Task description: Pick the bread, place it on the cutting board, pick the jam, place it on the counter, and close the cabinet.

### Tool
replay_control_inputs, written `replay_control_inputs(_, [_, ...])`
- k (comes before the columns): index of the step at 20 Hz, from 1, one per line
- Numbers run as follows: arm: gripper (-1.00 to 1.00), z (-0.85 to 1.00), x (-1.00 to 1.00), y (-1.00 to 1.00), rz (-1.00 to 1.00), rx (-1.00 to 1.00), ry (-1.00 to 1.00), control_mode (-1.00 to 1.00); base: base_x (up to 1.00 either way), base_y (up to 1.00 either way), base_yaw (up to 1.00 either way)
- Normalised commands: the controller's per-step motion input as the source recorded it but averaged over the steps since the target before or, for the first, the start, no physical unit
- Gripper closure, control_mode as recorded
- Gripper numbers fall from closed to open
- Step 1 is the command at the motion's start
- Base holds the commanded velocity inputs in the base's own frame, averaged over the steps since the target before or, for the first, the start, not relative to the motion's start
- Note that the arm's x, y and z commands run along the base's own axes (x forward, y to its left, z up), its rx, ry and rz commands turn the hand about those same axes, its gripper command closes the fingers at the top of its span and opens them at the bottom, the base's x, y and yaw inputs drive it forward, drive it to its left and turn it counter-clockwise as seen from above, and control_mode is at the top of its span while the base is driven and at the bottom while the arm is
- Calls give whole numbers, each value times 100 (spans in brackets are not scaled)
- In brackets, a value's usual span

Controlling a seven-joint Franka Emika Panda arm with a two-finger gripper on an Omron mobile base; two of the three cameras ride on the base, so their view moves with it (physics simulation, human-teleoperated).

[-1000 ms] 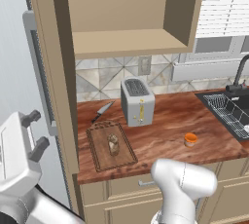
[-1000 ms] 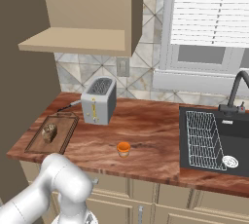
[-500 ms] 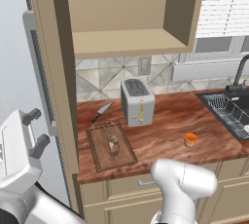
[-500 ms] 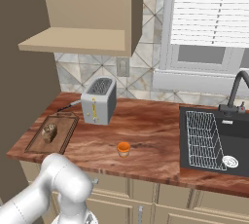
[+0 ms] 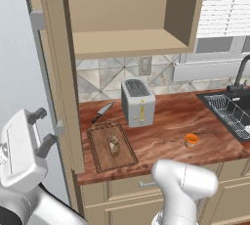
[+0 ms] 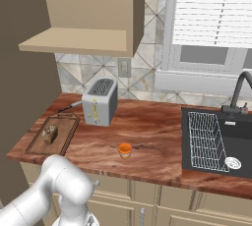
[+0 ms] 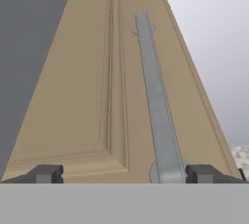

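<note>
My fingers (image 7: 49,174) stand wide before the door (image 7: 97,82), holding nothing. I should grip the handle (image 7: 156,96) and pull, slowly, until the cabinet (image 5: 122,18) opens.

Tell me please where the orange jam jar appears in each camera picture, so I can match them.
Left base view: the jam stands on the counter, right of centre, in front of and right of the toaster.
Right base view: the jam stands near the centre, in front of and right of the toaster.
Hand view: not in it.
Shared landmark: the toaster.
</note>
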Motion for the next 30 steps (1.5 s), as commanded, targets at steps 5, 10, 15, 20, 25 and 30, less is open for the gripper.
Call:
replay_control_inputs(5, [-100,0,0,-37,0,0,0,-100,0,0,0])
replay_control_inputs(10, [-100,2,0,-34,0,0,0,-100,0,0,0])
replay_control_inputs(15, [-100,8,0,-29,0,0,0,-100,0,0,0])
replay_control_inputs(20, [-100,13,0,-29,0,0,0,-100,0,0,0])
replay_control_inputs(25, [-100,15,-7,-31,0,0,0,-100,0,0,0])
replay_control_inputs(30, [-100,14,-2,-31,0,0,0,-100,0,0,0])
